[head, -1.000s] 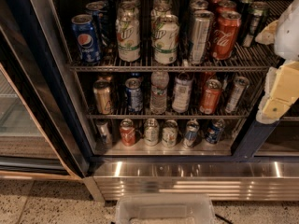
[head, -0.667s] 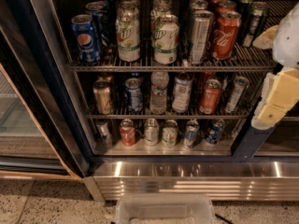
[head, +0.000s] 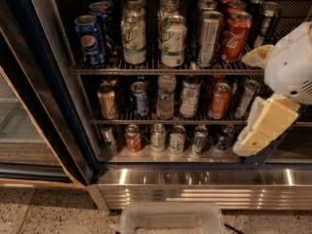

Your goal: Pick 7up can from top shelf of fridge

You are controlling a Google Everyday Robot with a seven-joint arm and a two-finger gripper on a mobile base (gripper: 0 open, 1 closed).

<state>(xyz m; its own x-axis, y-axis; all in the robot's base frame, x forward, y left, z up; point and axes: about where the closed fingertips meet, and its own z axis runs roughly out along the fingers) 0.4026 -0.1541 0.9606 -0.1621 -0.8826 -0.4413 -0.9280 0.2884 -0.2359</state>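
Observation:
Two 7up cans (head: 134, 38) (head: 173, 40) stand side by side at the front of the top shelf (head: 165, 71) of the fridge (head: 204, 191), with more like them in rows behind. My gripper (head: 246, 104), white with cream fingers (head: 265, 126), hangs in front of the fridge's right side. It is open and empty. It is to the right of the 7up cans and lower, at about the height of the middle shelf, and apart from all the cans.
On the top shelf a blue Pepsi can (head: 90, 40) stands left of the 7up cans; a silver can (head: 209, 38) and a red Coca-Cola can (head: 235, 35) stand right. Lower shelves hold cans and bottles. The glass door (head: 29, 130) stands open at left. A clear plastic bin (head: 170, 221) sits on the floor.
My gripper has moved left and down, further into view in front of the fridge's right side. The cans have not moved.

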